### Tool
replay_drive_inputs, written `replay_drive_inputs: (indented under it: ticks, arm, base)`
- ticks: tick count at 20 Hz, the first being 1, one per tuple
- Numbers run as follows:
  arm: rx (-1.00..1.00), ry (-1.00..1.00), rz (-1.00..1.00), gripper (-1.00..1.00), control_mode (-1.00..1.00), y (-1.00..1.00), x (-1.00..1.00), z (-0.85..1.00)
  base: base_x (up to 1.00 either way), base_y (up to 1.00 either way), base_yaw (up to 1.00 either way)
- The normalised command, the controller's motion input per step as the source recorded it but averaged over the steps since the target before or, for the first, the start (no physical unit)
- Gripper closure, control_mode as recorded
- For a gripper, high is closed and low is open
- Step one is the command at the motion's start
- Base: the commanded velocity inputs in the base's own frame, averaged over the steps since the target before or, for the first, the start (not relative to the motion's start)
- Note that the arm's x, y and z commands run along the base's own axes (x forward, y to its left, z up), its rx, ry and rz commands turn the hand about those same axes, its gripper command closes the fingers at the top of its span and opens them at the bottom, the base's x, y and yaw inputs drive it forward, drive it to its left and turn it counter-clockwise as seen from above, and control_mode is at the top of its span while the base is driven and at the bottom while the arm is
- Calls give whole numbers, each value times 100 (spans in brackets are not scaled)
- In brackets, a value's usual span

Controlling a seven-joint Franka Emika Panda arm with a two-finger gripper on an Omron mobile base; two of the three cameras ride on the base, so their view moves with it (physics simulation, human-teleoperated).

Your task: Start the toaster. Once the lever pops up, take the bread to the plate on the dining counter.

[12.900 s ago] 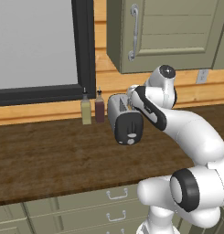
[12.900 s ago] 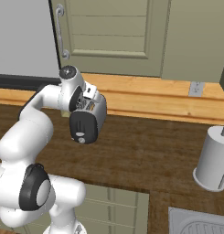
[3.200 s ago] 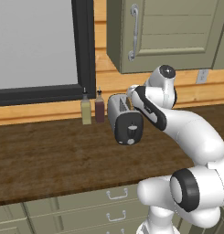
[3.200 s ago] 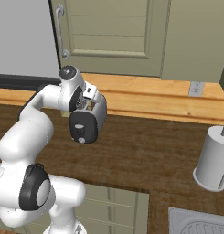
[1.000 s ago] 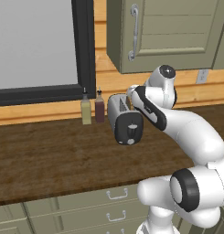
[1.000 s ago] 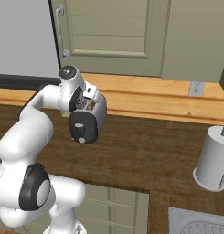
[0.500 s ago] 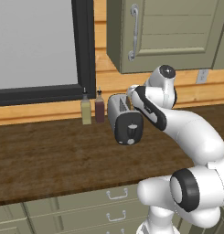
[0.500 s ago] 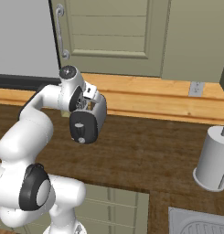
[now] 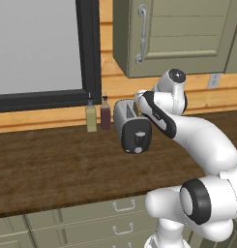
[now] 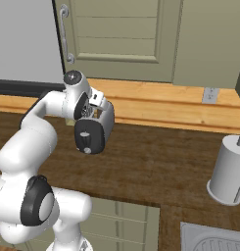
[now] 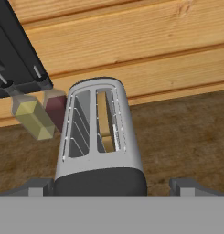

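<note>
A silver toaster point(image 9: 132, 125) stands on the dark wood desk point(image 9: 52, 160) by the wall, black knob panel facing out. The bread point(image 11: 104, 119) sits down in its right slot. 2 bottles point(image 9: 97, 113) stand just left of it. The tool point(image 11: 111, 185) hovers above the toaster, fingertips point(image 11: 184, 185) spread wide, holding nothing.

The white arm is folded forward from its base, with the elbow raised and the forearm angled downward. The gripper point(image 11: 111, 185) is held spread wide; its two dark fingertips point(image 11: 38, 185) are seen far apart at the lower edge of the hand view. Nothing is gripped between them.
</note>
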Motion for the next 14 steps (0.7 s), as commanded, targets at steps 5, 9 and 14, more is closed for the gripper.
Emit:
replay_drive_inputs:
  ticks: [5, 9, 14]
  arm:
    - [0, 0, 0, -100, -100, 5, -7, 0]
    - [-5, 0, 0, -100, -100, 35, -10, -13]
    - [-2, -1, 0, -100, -100, 15, 0, -20]
  base:
    - [0, 0, 0]
    - [0, 0, 0]
    - [0, 0, 0]
